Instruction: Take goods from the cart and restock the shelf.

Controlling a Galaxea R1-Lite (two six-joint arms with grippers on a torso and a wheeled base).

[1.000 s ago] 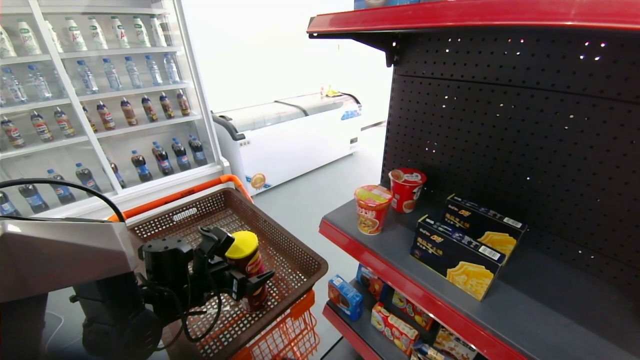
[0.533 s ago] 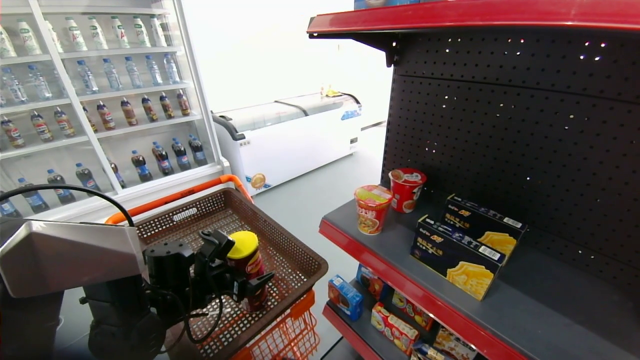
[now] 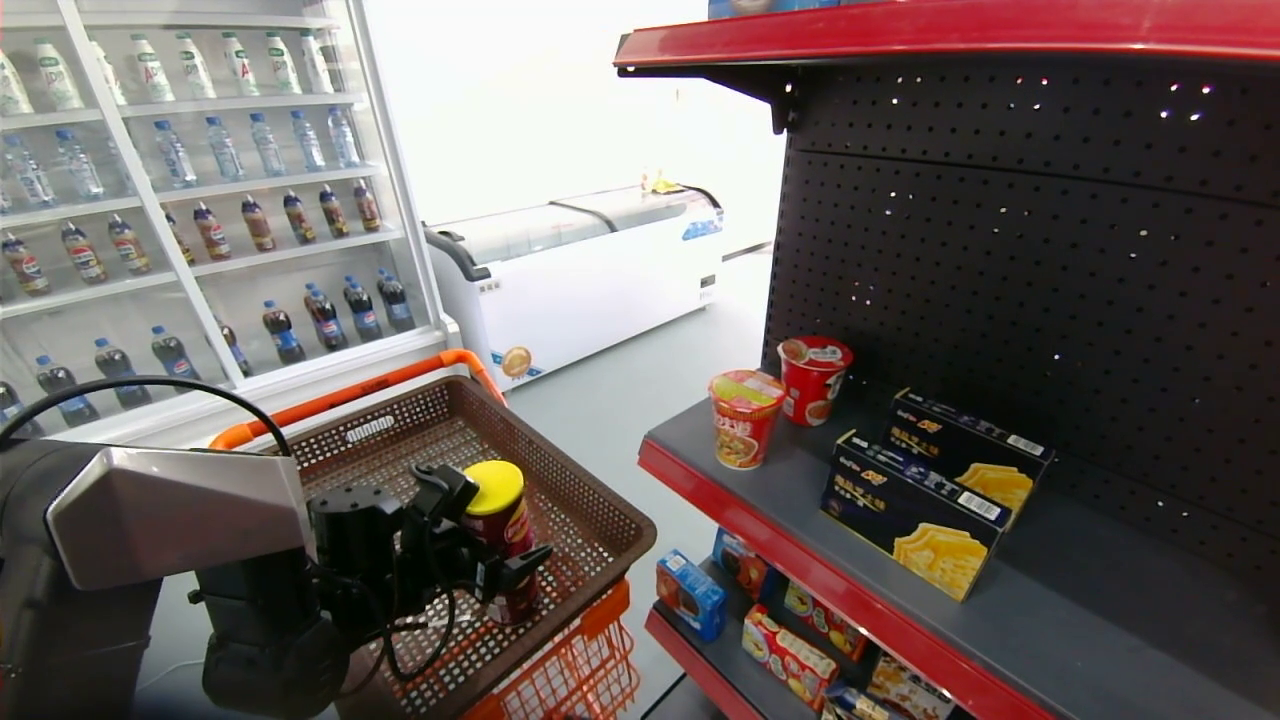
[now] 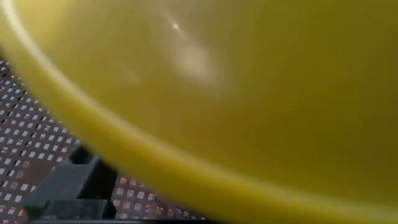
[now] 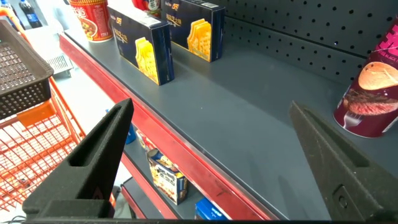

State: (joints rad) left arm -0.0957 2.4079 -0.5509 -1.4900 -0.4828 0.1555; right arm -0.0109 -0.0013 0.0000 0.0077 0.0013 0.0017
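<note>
The left hand (image 3: 495,530) sits low inside the brown basket (image 3: 590,510) on top of the orange cart (image 3: 590,670). It is just starting to close around a tall can (image 3: 512,535) with a yellow lid, one black finger (image 3: 527,560) on each side of the body just under the lid. The can stands upright between those fingers. I can't tell whether its base rests on the basket floor or hangs just above it. From the left wrist camera the yellow lid (image 4: 249,93) sits right against the lens, with basket mesh (image 4: 25,162) beneath it.

Well off to that hand's right is the grey shelf (image 3: 800,500) with its red front edge. Two cup noodles (image 3: 745,415) stand near its closest corner, one just behind the other. Two dark blue boxes (image 3: 915,515) lean farther along, one behind the other. Smaller packets (image 3: 690,595) sit on the lower shelf underneath.

The right hand (image 5: 211,155) hovers above the shelf with its two fingers (image 5: 99,155) spread wide and nothing between them. Bare shelf board (image 5: 249,124) lies below it. Ahead of it and to one side stand the blue boxes (image 5: 146,46), and a maroon can (image 5: 367,93) stands on the shelf just beyond its other finger.

Behind the cart there's a glass-fronted cooler (image 3: 200,200) full of bottles and a white chest freezer (image 3: 590,270)
</note>
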